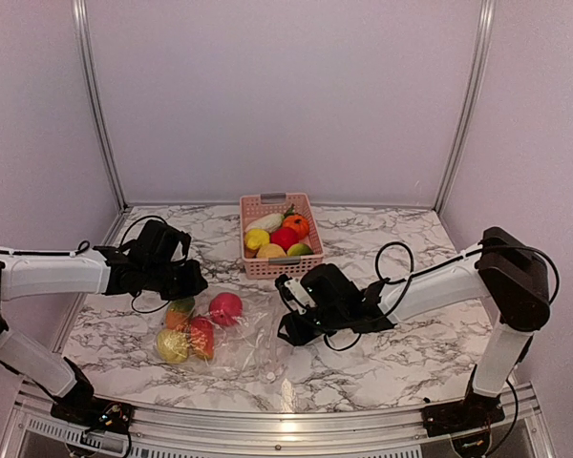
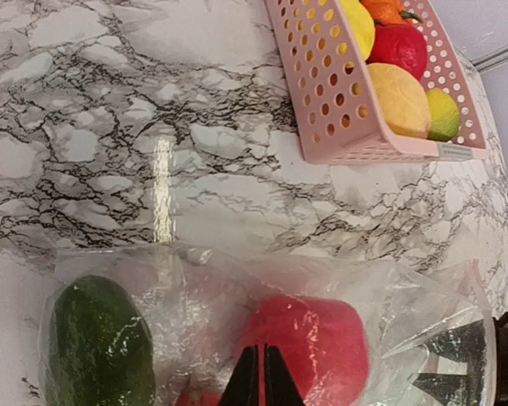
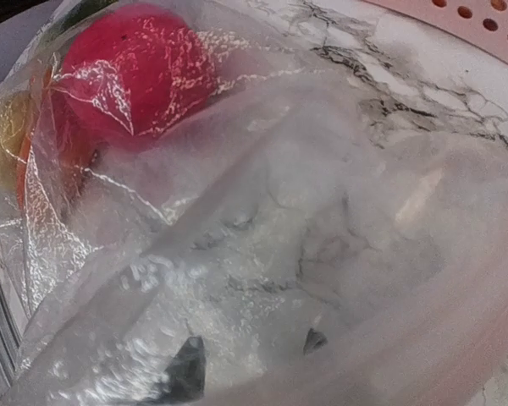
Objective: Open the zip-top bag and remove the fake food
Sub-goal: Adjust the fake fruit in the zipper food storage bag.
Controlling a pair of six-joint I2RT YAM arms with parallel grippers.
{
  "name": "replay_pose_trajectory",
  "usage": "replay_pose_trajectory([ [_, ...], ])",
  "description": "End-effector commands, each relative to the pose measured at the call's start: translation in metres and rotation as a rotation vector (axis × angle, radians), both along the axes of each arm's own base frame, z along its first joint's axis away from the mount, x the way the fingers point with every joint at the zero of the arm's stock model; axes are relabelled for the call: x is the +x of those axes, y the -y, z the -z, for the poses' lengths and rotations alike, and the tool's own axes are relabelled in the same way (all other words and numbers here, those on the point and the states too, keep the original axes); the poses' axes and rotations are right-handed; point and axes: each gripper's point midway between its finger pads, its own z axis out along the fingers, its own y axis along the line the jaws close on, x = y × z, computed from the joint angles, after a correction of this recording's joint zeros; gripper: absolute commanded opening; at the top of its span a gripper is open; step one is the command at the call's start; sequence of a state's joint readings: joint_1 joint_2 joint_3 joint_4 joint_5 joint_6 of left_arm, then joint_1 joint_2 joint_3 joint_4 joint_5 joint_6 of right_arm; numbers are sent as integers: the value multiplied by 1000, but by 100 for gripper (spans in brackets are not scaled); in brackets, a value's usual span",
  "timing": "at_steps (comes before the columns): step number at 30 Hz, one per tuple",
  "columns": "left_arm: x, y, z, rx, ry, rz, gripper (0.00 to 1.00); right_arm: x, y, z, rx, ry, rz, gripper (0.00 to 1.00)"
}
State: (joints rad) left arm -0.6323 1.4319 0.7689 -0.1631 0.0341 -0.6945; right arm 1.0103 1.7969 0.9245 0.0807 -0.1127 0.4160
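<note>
Crinkly clear plastic bag [image 1: 253, 336] — glossy marble-look tabletop [image 1: 387, 367]

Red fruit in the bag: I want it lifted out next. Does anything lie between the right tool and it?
Yes. Clear film of the zip-top bag covers the red fruit and drapes over the right tool, whose fingertips show only through it.
</note>
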Motion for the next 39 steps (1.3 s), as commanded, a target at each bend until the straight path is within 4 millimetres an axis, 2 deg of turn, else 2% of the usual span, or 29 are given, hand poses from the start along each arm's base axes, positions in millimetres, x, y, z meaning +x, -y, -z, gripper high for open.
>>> replay_pose_trajectory([
  [1,-4,8,-27,0,43,27,4,-3,-4,5,3,-4,-10,38],
  [5,-11,12,-24,-4,31,32,4,-2,-5,5,3,-5,-8,38],
  [17,-21,15,20,23,-50,22,4,-1,-5,5,-3,-1,-9,38],
  [24,-24,20,36,33,-70,35,4,0,-5,3,-3,3,-5,37],
  [30,-26,38,41,33,-66,88,4,2,-6,-2,7,17,-8,38],
  [34,-26,42,42,40,-62,105,4,3,-7,-11,16,47,-17,39],
  [36,-25,40,36,47,-48,102,4,3,-8,-16,19,69,-26,42],
  [39,-22,35,14,62,-5,91,4,1,-10,-21,18,106,-46,45],
])
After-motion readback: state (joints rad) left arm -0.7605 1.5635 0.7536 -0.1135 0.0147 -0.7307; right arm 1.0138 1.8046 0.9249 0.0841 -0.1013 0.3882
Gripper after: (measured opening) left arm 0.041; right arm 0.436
